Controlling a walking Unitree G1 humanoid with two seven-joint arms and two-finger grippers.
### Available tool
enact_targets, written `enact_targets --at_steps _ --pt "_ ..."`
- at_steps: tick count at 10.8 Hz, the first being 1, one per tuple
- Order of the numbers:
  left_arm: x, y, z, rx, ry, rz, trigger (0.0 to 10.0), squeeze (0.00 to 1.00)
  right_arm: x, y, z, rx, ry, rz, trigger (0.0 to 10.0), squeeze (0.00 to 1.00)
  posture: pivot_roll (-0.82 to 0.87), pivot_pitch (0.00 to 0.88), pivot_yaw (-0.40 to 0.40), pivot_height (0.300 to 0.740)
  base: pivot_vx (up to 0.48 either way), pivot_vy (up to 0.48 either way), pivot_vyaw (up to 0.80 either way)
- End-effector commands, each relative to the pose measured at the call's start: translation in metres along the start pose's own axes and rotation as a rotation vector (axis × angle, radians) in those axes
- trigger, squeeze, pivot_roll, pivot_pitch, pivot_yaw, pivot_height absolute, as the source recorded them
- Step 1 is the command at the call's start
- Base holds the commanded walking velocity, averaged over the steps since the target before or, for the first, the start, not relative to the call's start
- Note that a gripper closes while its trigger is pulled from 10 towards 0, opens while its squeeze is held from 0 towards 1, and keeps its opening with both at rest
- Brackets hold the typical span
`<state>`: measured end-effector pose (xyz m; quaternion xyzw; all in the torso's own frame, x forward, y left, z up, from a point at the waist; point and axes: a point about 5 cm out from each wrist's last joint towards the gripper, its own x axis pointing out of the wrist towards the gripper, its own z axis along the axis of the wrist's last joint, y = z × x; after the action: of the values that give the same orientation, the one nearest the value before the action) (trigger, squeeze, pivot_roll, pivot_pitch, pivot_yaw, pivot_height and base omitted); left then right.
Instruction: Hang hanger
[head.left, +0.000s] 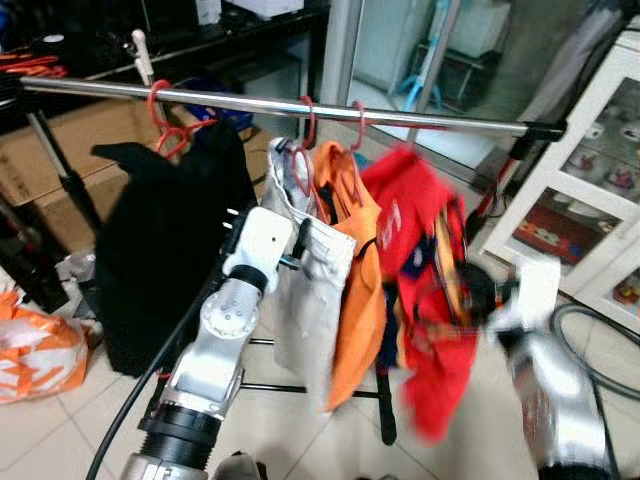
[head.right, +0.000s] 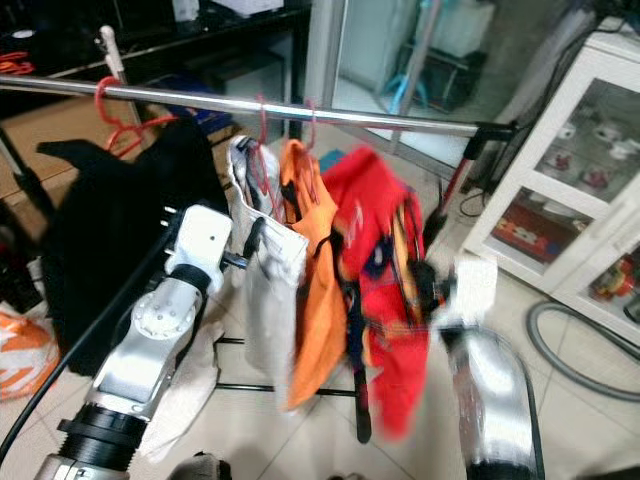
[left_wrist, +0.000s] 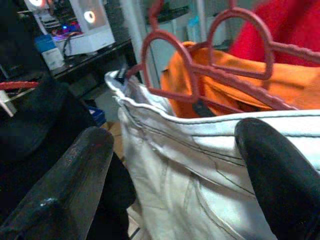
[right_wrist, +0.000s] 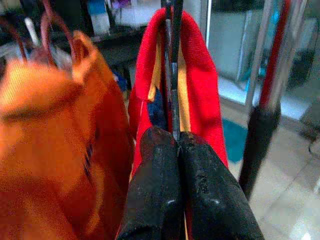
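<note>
**Red shirt's hanger pinched in my right gripper, beside the rail**

My right gripper (right_wrist: 175, 145) has its two black fingers pressed together on the thin dark hanger (right_wrist: 173, 75) that carries the red shirt (head.left: 425, 290). In the head views that shirt sits right of centre, blurred, hanging just below the silver rail (head.left: 300, 103) that runs across the upper part of the frame. I cannot tell whether its hook is on the rail.

My left gripper (left_wrist: 175, 165) is spread wide, its fingers either side of the top edge of the white trousers (head.left: 310, 290) at the middle of the frame, without closing on them. The trousers hang from a red hanger (left_wrist: 200, 65) on the rail. Between them and the red shirt hangs an orange shirt (head.left: 355, 300). A black garment (head.left: 170, 250) hangs at the left of the rail. A white glass-fronted cabinet (head.left: 590, 200) stands at the right edge.
</note>
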<state>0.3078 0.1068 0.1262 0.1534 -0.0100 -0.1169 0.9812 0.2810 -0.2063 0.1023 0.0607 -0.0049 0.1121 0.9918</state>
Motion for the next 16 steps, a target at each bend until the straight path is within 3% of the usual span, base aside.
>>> enact_targets --at_steps 1,4,7,8,11,13,16 --pt "0.004 -0.004 0.005 -0.004 -0.02 -0.02 10.0 0.0 0.014 0.001 0.034 -0.028 -0.104 0.029 0.0 0.0 0.04 0.011 -0.043 0.74 0.0 0.0 0.0" --pt "0.005 -0.009 0.009 -0.006 -0.043 -0.024 10.0 0.0 0.044 0.018 0.052 -0.035 -0.066 0.151 0.0 0.0 0.06 0.001 -0.062 0.74 0.0 0.0 0.0" --pt "0.006 -0.014 0.013 0.004 -0.069 -0.04 10.0 0.0 0.074 0.032 0.052 -0.041 0.025 0.241 0.0 0.0 0.08 0.004 -0.085 0.74 0.0 0.0 0.0" --pt "0.005 -0.028 0.022 0.006 -0.121 -0.146 10.0 0.0 0.079 0.032 0.053 -0.057 0.042 0.251 0.0 0.0 0.09 0.006 -0.099 0.74 0.0 0.0 0.0" --pt "-0.001 -0.053 0.027 -0.038 -0.157 -0.322 10.0 0.0 0.089 0.028 0.047 -0.057 0.081 0.23 0.0 0.0 0.1 0.005 -0.102 0.74 0.0 0.0 0.0" --pt "-0.003 -0.061 0.033 -0.052 -0.192 -0.43 10.0 0.0 0.095 0.023 0.042 -0.04 0.107 0.179 0.0 0.0 0.1 0.0 -0.093 0.74 0.0 0.0 0.0" --pt "-0.003 -0.061 0.034 -0.059 -0.196 -0.468 10.0 0.0 0.101 0.021 0.036 -0.027 0.136 0.142 0.0 0.0 0.1 0.0 -0.085 0.74 0.0 0.0 0.0"
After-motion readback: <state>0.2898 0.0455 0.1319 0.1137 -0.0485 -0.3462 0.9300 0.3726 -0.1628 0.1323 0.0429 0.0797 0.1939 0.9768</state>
